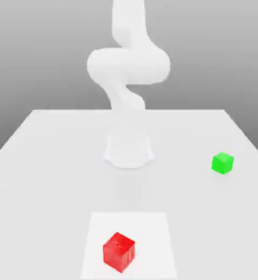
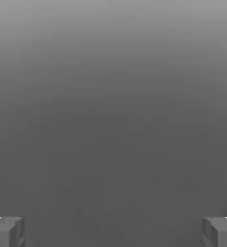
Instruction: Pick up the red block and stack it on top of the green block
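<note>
On the surface (image 1: 54, 164), red block (image 1: 119, 252) well apart from green block (image 1: 223, 163); fingers (image 2: 6, 231) spread wide, empty, near neither.

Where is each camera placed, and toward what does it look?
Exterior view: off the arm, raised, looking down across the white table toward the arm's base; red block nearest the camera, green block toward the exterior view's right; the white arm links show.
Hand view: on the hand, facing an even grey surface; two fingertips of the open gripper show, wide apart, nothing between them.
Shared: no object appears in both views.
</note>
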Action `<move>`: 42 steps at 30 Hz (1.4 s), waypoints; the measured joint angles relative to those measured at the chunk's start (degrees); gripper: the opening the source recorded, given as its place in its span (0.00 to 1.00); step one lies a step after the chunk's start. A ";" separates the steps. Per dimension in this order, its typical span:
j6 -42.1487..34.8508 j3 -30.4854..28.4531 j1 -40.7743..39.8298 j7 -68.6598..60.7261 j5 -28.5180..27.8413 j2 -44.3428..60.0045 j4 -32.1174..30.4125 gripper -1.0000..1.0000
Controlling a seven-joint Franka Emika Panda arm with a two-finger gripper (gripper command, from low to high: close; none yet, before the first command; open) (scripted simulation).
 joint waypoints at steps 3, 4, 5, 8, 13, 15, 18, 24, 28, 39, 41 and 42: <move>2.69 1.77 -2.13 4.69 -1.35 6.58 -1.68 0.50; 3.58 2.34 -2.83 6.20 -1.78 8.69 -2.22 0.50; 4.46 2.85 -3.48 7.70 -2.21 10.79 -2.76 0.50; 7.08 4.15 -5.22 12.16 -3.47 17.08 -4.37 0.50; 11.41 5.25 -7.15 19.40 -5.34 27.53 -7.05 0.50; 13.16 5.38 -7.61 22.06 -5.76 31.67 -8.13 0.50; 15.83 5.34 -8.11 25.57 -5.71 37.81 -9.76 0.50; 21.69 5.42 -8.26 29.92 -2.65 49.73 -12.67 0.50; 28.25 3.87 -7.13 31.83 -4.38 57.96 -11.79 0.50; 26.09 4.20 -7.24 31.09 -3.31 55.29 -12.24 0.00; 22.75 4.83 -7.49 30.15 -2.07 51.32 -12.90 0.00; 21.59 6.16 -6.69 29.52 -1.01 49.47 -13.47 0.00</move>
